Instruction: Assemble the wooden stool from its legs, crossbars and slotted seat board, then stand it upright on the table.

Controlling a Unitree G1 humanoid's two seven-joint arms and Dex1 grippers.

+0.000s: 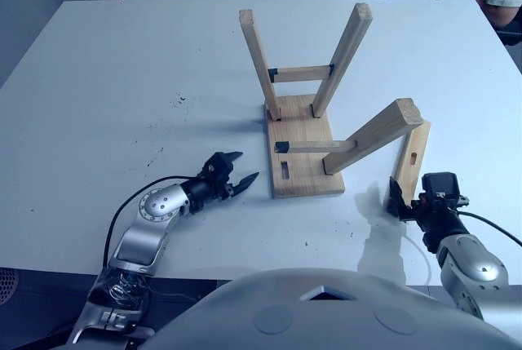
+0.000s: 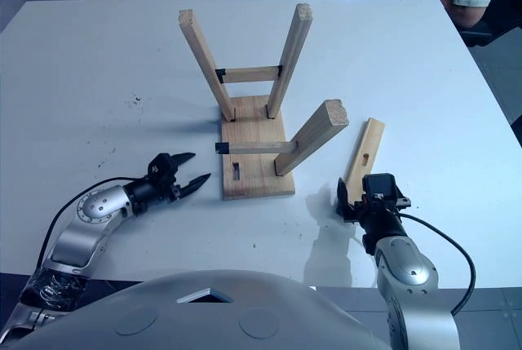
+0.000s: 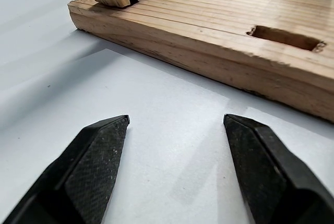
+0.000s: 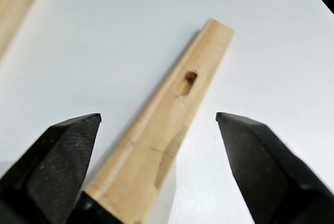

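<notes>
The stool is partly built and sits upside down on the white desk (image 1: pixel 122 81). The seat board (image 1: pixel 310 177) lies flat. At its far end, two far legs (image 1: pixel 259 64) stand in their slots, leaning slightly apart and joined by the far crossbar (image 1: pixel 303 73). At the near right corner, a third leg (image 1: pixel 373 134) stands in its slot at a strong tilt towards my right, splayed outward like the far legs. The second crossbar (image 1: pixel 314 147) sticks out from it across the board, and its free end meets nothing. Near the board's near left corner is an empty slot (image 1: pixel 285 170), waiting for the last leg. That fourth leg (image 1: pixel 412 154) lies loose on the desk just to the right of the board, with its crossbar hole facing up. My right pincer (image 4: pixel 158 118) is wide open with one finger on each side of the leg's near end, and it has not gripped it. My left pincer (image 1: pixel 249 165) is also wide open and holds nothing; it hovers low over the desk beside the board's near left edge. By my reckoning about half the job is done. What remains is to fit the fourth leg onto the crossbar and into its slot, and turn the stool onto its feet.
</notes>
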